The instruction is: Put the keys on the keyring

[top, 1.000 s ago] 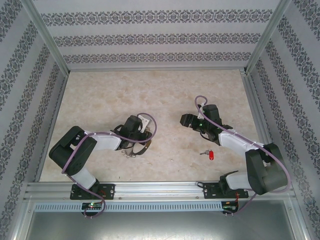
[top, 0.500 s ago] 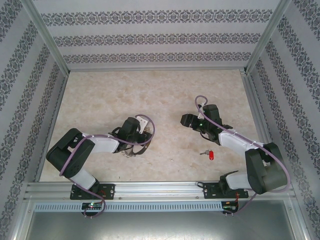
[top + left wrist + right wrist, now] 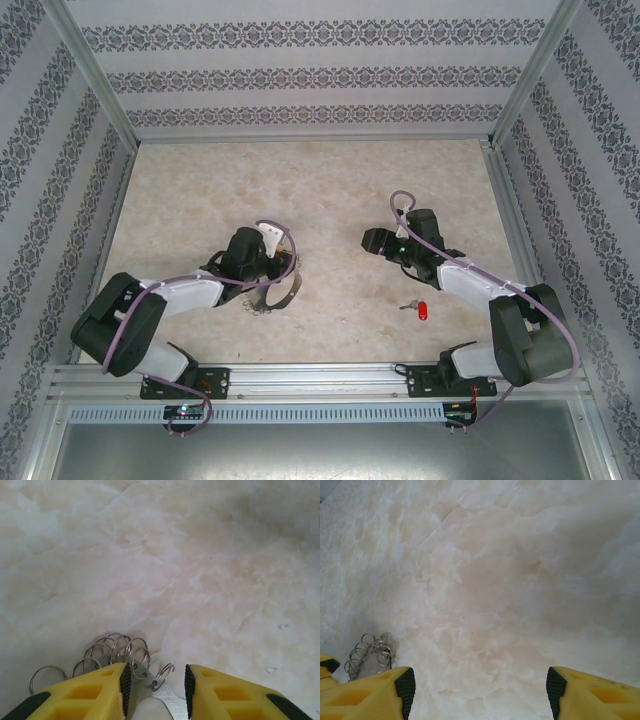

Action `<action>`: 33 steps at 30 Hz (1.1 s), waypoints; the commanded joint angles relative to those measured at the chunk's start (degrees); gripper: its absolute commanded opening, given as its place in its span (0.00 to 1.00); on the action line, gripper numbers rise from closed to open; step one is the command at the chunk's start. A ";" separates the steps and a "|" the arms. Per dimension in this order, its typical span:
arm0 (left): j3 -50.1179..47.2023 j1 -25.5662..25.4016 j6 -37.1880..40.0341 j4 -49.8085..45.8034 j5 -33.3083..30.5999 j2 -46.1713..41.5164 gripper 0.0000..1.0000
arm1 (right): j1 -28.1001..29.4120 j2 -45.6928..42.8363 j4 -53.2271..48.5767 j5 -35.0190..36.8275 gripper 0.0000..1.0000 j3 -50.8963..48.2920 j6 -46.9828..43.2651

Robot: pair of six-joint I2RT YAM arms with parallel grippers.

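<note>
Left wrist view: the keyring [image 3: 125, 652] is straddled by the narrowly parted left gripper [image 3: 155, 685], its grip impossible to tell, so slippage is risked; the right gripper [image 3: 480, 685], well apart from it, is spread wide and empty.

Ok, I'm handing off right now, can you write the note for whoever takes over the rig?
The left hand is low at the keyring, with part of the ring's rim between its fingers. The jaws are partly apart and a firm grip is not certain.
The right hand is open and empty over the bare table.
The red key lies loose on the table beside the right arm, well apart from the keyring.
Done: nothing threaded yet.
Left: probably pick up the red key with the right hand, carry it across and work it onto the keyring.
</note>
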 commanded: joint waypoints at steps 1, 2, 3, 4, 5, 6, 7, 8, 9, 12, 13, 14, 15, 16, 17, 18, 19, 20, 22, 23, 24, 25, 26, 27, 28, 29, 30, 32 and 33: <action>1.06 0.33 0.38 -3.77 4.03 -1.31 0.36 | -0.42 -0.59 0.56 -0.67 0.72 0.19 -1.24; 0.84 0.34 0.25 -3.92 4.23 -1.35 0.36 | -0.43 -0.50 0.75 -0.68 0.72 0.15 -1.21; 0.73 0.37 0.24 -4.12 4.27 -1.34 0.35 | -0.44 -0.37 0.76 -0.72 0.72 0.20 -1.23; 0.55 0.38 0.25 -4.06 4.18 -1.17 0.34 | -0.48 -0.26 0.77 -0.77 0.72 0.19 -1.20; 0.37 0.38 0.32 -3.95 4.06 -0.84 0.34 | -0.51 -0.16 0.77 -0.77 0.72 0.19 -1.20; 0.37 0.38 0.45 -4.02 4.20 -0.48 0.34 | -0.51 -0.15 0.86 -0.84 0.72 0.11 -1.20; 0.41 0.38 0.34 -4.14 4.40 0.06 0.33 | -0.52 -0.15 0.95 -0.81 0.72 0.10 -1.24; 0.47 0.38 0.21 -4.22 4.77 0.65 0.33 | -0.46 -0.06 0.94 -0.99 0.72 0.11 -1.19; 0.38 0.32 -0.05 -3.82 4.95 1.21 0.33 | -0.50 -0.10 0.94 -0.92 0.72 0.19 -1.15; -0.55 0.31 -0.59 -1.28 5.15 2.90 0.32 | -0.49 -0.18 0.96 -0.95 0.72 0.18 -1.24; -0.38 0.29 -0.72 -0.99 5.12 3.57 0.32 | -0.49 -0.15 0.95 -0.95 0.72 0.10 -1.23; -0.22 0.23 -0.81 -0.57 5.19 4.46 0.31 | -0.52 -0.15 0.99 -0.86 0.72 0.10 -1.22; -0.03 0.25 -1.02 0.18 5.31 5.30 0.30 | -0.52 -0.09 1.03 -0.84 0.72 0.13 -1.26; -0.02 0.25 -1.20 0.88 5.34 6.01 0.30 | -0.52 -0.06 1.04 -0.83 0.72 0.06 -1.24; 0.06 0.29 -1.47 1.68 5.29 6.72 0.30 | -0.51 -0.06 1.00 -0.82 0.72 0.02 -1.24; 0.07 0.27 -1.60 2.31 5.40 7.38 0.30 | -0.51 -0.06 0.93 -0.85 0.72 0.04 -1.26; 0.20 0.25 -1.69 2.72 5.65 7.94 0.30 | -0.45 -0.06 0.95 -0.94 0.72 0.02 -1.26; 0.48 0.20 -1.71 2.82 5.80 8.44 0.29 | -0.45 -0.06 0.97 -0.95 0.72 0.01 -1.24; 0.96 0.11 -1.70 2.90 6.03 9.07 0.29 | -0.53 -0.06 0.80 -0.95 0.72 0.06 -1.36; 1.06 0.12 -1.70 3.06 6.02 9.18 0.29 | -0.59 0.02 0.78 -0.94 0.72 0.10 -1.36; 1.07 0.03 -1.78 3.18 5.91 9.26 0.29 | -0.61 0.03 0.80 -0.95 0.72 0.16 -1.29; 1.16 0.02 -1.78 3.20 5.84 9.27 0.29 | -0.57 0.10 0.71 -0.95 0.72 0.19 -1.32; 1.17 0.03 -1.78 3.13 5.89 9.32 0.29 | -0.61 0.19 0.77 -0.94 0.72 0.21 -1.34; 1.19 0.01 -1.86 3.02 5.97 9.17 0.29 | -0.59 0.28 0.86 -0.95 0.72 0.30 -1.36; 1.14 0.03 -1.95 3.11 5.90 9.13 0.29 | -0.56 0.38 0.81 -0.95 0.72 0.28 -1.35; 1.16 -0.05 -1.91 3.11 5.88 9.09 0.29 | -0.56 0.46 0.79 -0.95 0.72 0.28 -1.32; 1.01 -0.07 -1.83 3.10 5.61 9.08 0.29 | -0.58 0.60 0.86 -1.02 0.72 0.29 -1.31; 1.12 -0.06 -1.61 3.05 5.05 9.17 0.29 | -0.59 0.72 0.95 -1.07 0.72 0.41 -1.36; 1.15 -0.10 -1.52 3.05 4.56 9.26 0.29 | -0.60 0.82 0.95 -1.10 0.72 0.47 -1.34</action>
